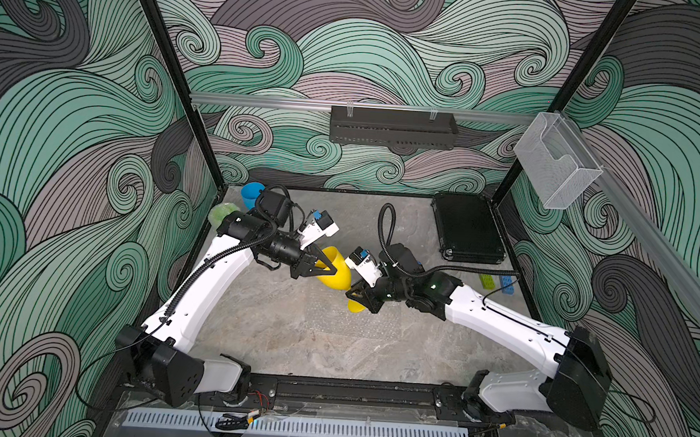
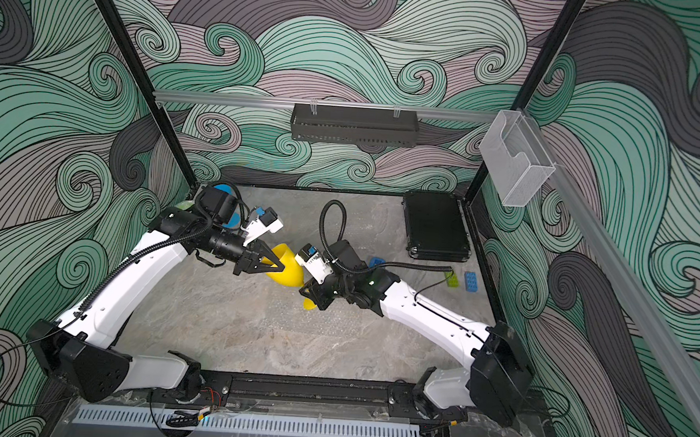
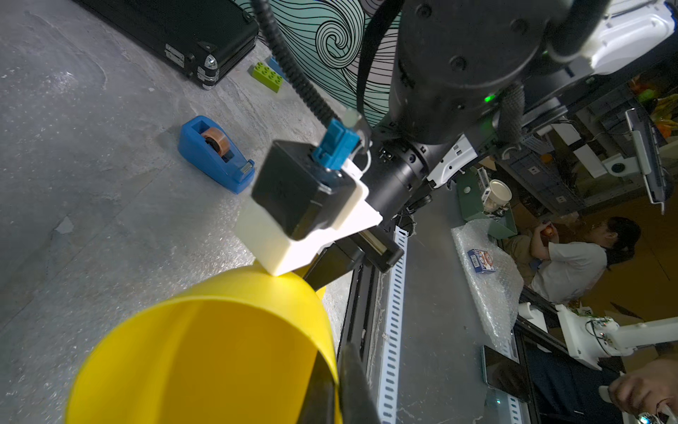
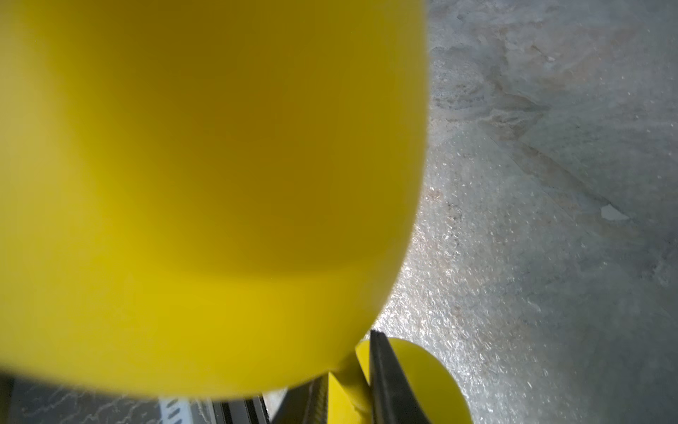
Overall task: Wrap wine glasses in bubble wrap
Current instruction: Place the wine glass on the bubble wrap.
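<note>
Goblets first: the yellow goblet (image 1: 336,284) is hanging tilted between the two arms over the middle of the table (image 1: 274,339), with its mouth facing the left arm and its foot pointing toward the near edge. The left gripper (image 1: 329,267) is pinching the bowl's rim, jaws nipped together, one finger inside the cup and one outside. The left wrist view is showing that grip right at the yellow lip. The right gripper (image 1: 354,296) is closing around the stem just above the round foot. In the right wrist view its fingers (image 4: 385,370) are still a little open around the stem, so it is not holding the goblet yet. Bubble wrap (image 1: 333,329) is lying flat on the table beneath, but the foot is not touching it. The blue goblet (image 1: 252,195) and the green goblet (image 1: 223,214) are sitting in the far left corner, behind the left arm. A blue tape dispenser (image 2: 377,262) is sitting behind the right arm, and a black case (image 1: 468,229) is lying at the far right.
</note>
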You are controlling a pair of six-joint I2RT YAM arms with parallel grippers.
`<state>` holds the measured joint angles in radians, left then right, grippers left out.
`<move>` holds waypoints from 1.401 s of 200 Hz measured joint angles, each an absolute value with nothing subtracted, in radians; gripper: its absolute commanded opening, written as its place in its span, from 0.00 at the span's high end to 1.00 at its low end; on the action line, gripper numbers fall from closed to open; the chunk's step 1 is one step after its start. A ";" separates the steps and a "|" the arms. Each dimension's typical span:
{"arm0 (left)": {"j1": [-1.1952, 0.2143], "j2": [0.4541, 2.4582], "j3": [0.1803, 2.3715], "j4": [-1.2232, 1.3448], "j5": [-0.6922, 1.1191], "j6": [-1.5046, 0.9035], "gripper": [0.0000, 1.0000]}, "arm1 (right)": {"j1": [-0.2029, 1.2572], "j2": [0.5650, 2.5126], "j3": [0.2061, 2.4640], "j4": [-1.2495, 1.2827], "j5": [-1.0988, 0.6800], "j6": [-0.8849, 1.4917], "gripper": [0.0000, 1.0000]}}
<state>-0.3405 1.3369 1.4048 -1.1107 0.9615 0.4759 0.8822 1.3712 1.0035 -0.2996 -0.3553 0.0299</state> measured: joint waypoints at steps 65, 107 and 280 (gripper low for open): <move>-0.350 1.311 1.407 -1.045 0.921 0.364 0.23 | 0.884 1.302 0.859 -0.230 -0.359 0.208 1.00; -0.344 1.279 1.358 -0.862 0.816 0.073 0.15 | 0.868 1.267 0.696 -0.150 -0.355 0.595 1.00; -0.463 1.696 1.063 -0.327 0.751 -0.581 0.07 | 0.793 1.489 0.645 0.017 -0.413 0.904 1.00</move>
